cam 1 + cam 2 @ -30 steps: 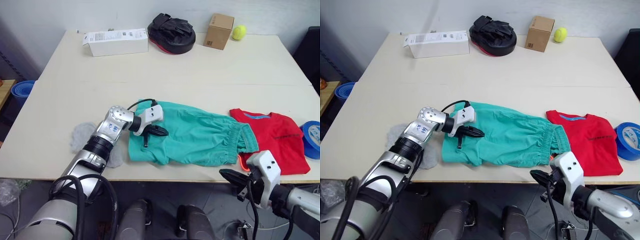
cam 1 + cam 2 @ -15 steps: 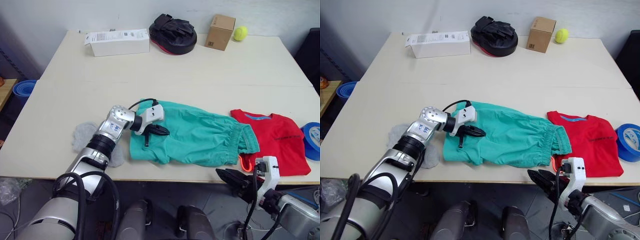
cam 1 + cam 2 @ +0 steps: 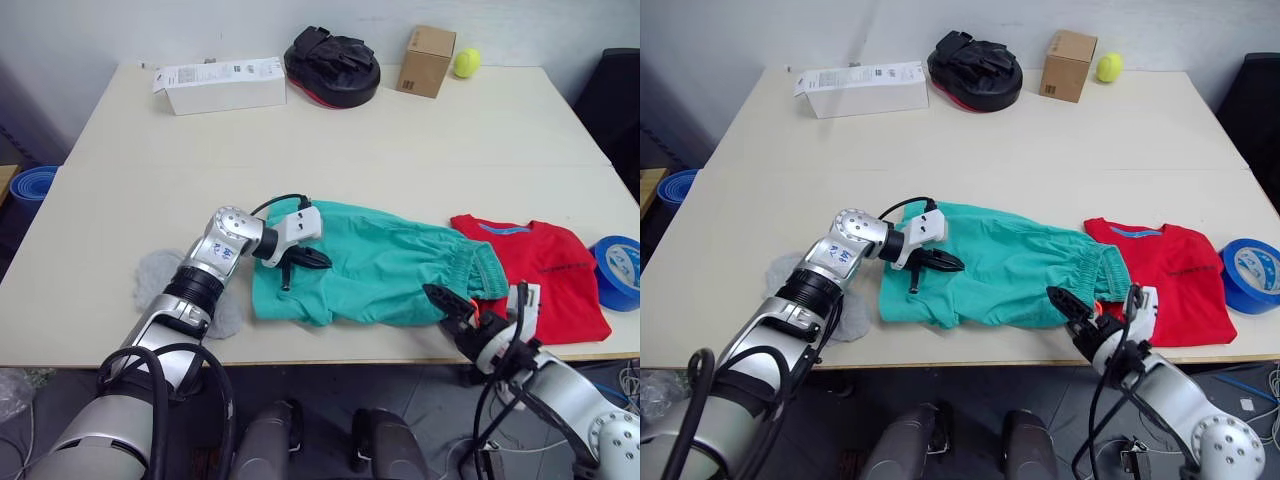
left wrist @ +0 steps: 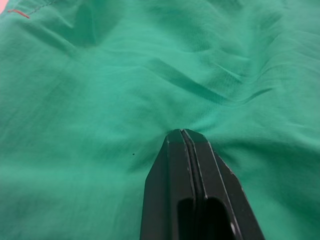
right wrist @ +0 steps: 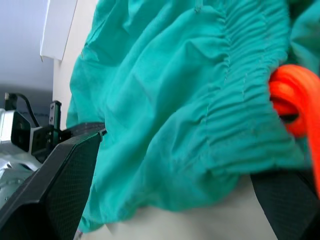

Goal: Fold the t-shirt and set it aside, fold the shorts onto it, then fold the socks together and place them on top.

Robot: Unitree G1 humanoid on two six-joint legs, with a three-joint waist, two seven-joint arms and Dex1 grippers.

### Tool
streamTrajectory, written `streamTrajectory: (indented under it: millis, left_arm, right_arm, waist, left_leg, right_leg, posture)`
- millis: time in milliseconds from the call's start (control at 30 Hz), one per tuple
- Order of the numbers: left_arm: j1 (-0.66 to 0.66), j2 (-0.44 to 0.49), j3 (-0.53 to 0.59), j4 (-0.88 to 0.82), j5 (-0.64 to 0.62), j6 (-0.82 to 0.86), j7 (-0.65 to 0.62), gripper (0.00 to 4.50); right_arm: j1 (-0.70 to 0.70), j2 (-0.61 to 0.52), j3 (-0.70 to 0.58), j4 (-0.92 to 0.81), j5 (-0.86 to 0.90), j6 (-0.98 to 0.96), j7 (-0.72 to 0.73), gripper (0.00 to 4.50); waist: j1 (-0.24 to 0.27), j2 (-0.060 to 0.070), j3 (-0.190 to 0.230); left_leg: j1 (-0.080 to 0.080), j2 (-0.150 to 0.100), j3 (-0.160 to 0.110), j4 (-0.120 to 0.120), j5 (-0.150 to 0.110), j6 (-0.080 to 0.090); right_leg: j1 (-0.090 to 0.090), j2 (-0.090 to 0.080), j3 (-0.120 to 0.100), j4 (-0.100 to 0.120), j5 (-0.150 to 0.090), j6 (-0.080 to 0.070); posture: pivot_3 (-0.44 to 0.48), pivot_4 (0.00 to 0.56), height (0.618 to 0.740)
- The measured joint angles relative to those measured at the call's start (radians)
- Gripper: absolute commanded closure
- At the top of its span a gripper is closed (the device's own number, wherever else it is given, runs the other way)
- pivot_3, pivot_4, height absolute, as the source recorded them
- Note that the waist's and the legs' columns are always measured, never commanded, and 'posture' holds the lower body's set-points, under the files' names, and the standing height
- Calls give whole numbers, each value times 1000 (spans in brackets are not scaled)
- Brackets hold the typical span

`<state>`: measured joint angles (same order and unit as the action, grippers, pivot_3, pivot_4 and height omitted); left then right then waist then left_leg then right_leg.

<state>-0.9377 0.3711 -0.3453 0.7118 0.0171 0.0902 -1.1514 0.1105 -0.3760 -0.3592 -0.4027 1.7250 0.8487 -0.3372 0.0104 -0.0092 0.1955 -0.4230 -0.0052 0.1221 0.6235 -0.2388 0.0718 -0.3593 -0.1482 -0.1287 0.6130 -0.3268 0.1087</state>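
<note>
The teal-green shorts [image 3: 385, 268] lie spread near the table's front edge, waistband to the right, with the orange-red drawstring [image 5: 292, 102] at the waistband's front corner. The red t-shirt [image 3: 540, 275] lies folded just right of them. The grey socks [image 3: 153, 277] lie at the left, partly under my left arm. My left gripper [image 3: 303, 263] is shut, and its fingertips [image 4: 185, 134] press on the left part of the shorts. My right gripper [image 3: 452, 308] is open at the table's front edge. Its fingers [image 5: 55, 185] stand on either side of the waistband's corner.
At the back of the table [image 3: 330, 150] stand a white carton [image 3: 220, 85], a black padded mitt [image 3: 332, 68], a small cardboard box [image 3: 425, 60] and a tennis ball [image 3: 466, 63]. A blue tape roll [image 3: 620, 272] lies right of the t-shirt.
My right gripper has moved in from the table's front edge to the shorts' waistband and has opened. My left gripper has stayed on the shorts. The camera has shifted slightly.
</note>
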Motion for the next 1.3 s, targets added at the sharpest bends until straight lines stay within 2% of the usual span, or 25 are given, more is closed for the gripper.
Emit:
streamTrajectory:
  millis: [100, 200, 333, 467, 567, 767, 900, 1000, 1067, 1200, 1300]
  left_arm:
    - [4, 1, 6, -6, 5, 4, 2, 4500]
    - [15, 1, 14, -26, 5, 15, 10, 4500]
    - [28, -12, 33, -38, 4, 44, 32, 4500]
    - [36, -18, 54, -46, 3, 63, 52, 4500]
    - [45, -19, 54, -69, 3, 73, 62, 4500]
    - [52, -16, 62, -84, 3, 88, 68, 4500]
    - [62, -11, 65, -111, 3, 100, 78, 4500]
    - [68, -12, 70, -124, 2, 104, 81, 4500]
    - [74, -11, 70, -132, 2, 107, 84, 4500]
    - [85, -8, 72, -157, 2, 121, 95, 4500]
    - [97, 4, 78, -186, -1, 141, 100, 4500]
  right_arm:
    - [-64, 0, 45, 30, -75, -23, 24, 7]
    - [-98, -2, 82, 36, -174, -41, 58, 642]
    - [-133, -15, 129, 52, -345, -63, 119, 2059]
    - [-196, -20, 140, 56, -436, -66, 159, 3553]
    - [-267, -91, 170, 40, -528, -65, 233, 4476]
    - [-404, -210, 321, -30, -747, -71, 476, 4476]
    - [-550, -268, 513, -27, -966, -132, 663, 4476]
    - [-631, -260, 641, -6, -1109, -191, 777, 4476]
    - [-681, -228, 727, 42, -1207, -223, 833, 4476]
    - [-705, -170, 770, 142, -1310, -235, 864, 4476]
    - [-704, -168, 780, 172, -1360, -239, 903, 4476]
  waist:
    - [-9, 0, 0]
    - [-12, 0, 0]
    - [-10, 0, 0]
    - [-11, 0, 0]
    - [-11, 1, 1]
    - [-11, 1, 1]
    - [-12, 1, 1]
    - [-12, 1, 1]
    - [-12, 1, 1]
    - [-11, 1, 1]
    - [-13, 1, 1]
  left_leg:
    - [0, 0, 0, 0, 0, 0]
    - [0, 0, 0, 0, 0, 0]
    - [-1, 0, 0, 0, 0, 1]
    - [-1, 0, 0, 0, 1, 0]
    - [-2, 0, 1, 0, 1, 0]
    - [-4, 0, 1, 0, 1, 0]
    - [-8, 0, 1, 4, 2, 0]
    - [-16, 0, 1, 7, 8, 0]
    - [-16, 0, 1, 8, 9, 0]
    - [-16, 0, 1, 8, 10, 1]
    - [-16, 0, 1, 8, 10, 1]
  right_leg:
    - [0, 0, 0, 0, 0, 0]
    - [0, 0, 0, 0, 0, 0]
    - [0, 0, -1, 0, 1, 1]
    - [-1, 0, -1, 0, 1, 1]
    - [-2, 0, -1, 0, 1, 1]
    - [-3, 0, -2, 1, 1, 1]
    - [-9, 0, -2, 6, 1, 1]
    - [-17, 0, -3, 12, 1, 1]
    - [-17, 0, -4, 13, 1, 2]
    - [-16, 0, -5, 14, 1, 2]
    - [-16, 0, -4, 14, 1, 2]
  posture:
    - [0, 150, 740]
    - [0, 150, 740]
    - [0, 150, 740]
    - [0, 150, 740]
    - [0, 150, 740]
    - [0, 150, 740]
    - [0, 150, 740]
    - [0, 150, 740]
    - [0, 150, 740]
    - [0, 150, 740]
    - [0, 150, 740]
